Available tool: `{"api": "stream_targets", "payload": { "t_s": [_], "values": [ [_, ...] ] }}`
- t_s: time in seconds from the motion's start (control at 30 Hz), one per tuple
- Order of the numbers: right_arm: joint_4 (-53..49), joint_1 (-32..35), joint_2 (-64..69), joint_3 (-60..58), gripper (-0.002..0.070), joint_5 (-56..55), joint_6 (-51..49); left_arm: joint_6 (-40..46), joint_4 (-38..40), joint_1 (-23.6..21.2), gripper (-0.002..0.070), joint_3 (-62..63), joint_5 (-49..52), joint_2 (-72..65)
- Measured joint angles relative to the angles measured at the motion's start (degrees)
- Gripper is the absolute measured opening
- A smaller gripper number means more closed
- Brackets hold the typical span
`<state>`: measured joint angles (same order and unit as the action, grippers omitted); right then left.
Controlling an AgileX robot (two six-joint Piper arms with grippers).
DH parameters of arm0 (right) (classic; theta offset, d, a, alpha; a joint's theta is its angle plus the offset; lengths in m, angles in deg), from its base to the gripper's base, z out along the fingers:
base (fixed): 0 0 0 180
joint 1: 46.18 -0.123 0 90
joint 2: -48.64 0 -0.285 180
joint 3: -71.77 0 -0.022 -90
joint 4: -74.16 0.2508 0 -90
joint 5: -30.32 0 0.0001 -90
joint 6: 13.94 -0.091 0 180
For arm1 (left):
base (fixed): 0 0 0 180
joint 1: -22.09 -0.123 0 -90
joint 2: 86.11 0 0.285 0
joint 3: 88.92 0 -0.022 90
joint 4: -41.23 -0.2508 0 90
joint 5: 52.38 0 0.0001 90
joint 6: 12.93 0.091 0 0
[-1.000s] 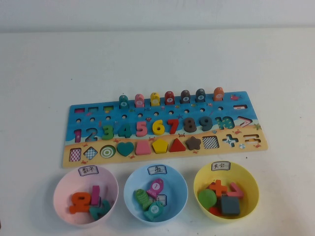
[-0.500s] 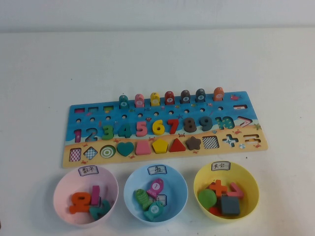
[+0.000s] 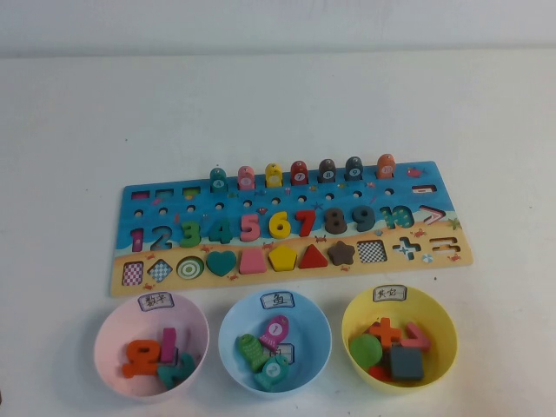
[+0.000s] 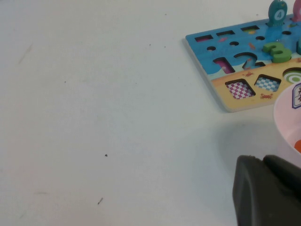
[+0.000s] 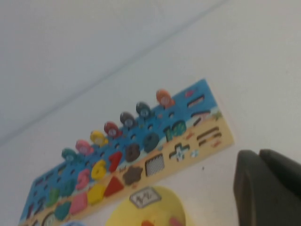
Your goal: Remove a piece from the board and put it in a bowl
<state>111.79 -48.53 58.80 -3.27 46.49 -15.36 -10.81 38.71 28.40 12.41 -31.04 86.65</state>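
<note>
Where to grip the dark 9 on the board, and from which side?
Come straight down on the 9 and pinch its round upper loop, probably front to back: it lies flat in the board, hemmed sideways by the 8 and the 10.

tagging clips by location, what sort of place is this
Probably a lab test table: a plain white table holding only a number puzzle board and three labelled sorting bowls, pink, blue and yellow, against a bare wall.

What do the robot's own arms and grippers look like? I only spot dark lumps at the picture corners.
Little shows. The left gripper appears in its wrist view only as smooth matte black, rounded finger blocks, near the pale pink round plastic bowl. The right gripper looks alike. No arms, cables or markings are visible; the high view shows only a sliver of the left gripper, at its bottom-left corner.
</note>
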Motion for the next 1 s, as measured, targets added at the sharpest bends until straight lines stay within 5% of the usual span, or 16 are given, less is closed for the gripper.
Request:
{"api": "stream_targets", "payload": {
  "t_s": [0.7,1.0],
  "values": [
    [-10.09,-0.19,53.56,38.3,-0.0018,31.98,5.4,0.0,0.0,0.0,-0.0004,0.0,0.0,0.0],
    [-12.85,-10.29,74.37,52.36,-0.0018,33.31,5.55,0.0,0.0,0.0,-0.0004,0.0,0.0,0.0]
  ]
}}
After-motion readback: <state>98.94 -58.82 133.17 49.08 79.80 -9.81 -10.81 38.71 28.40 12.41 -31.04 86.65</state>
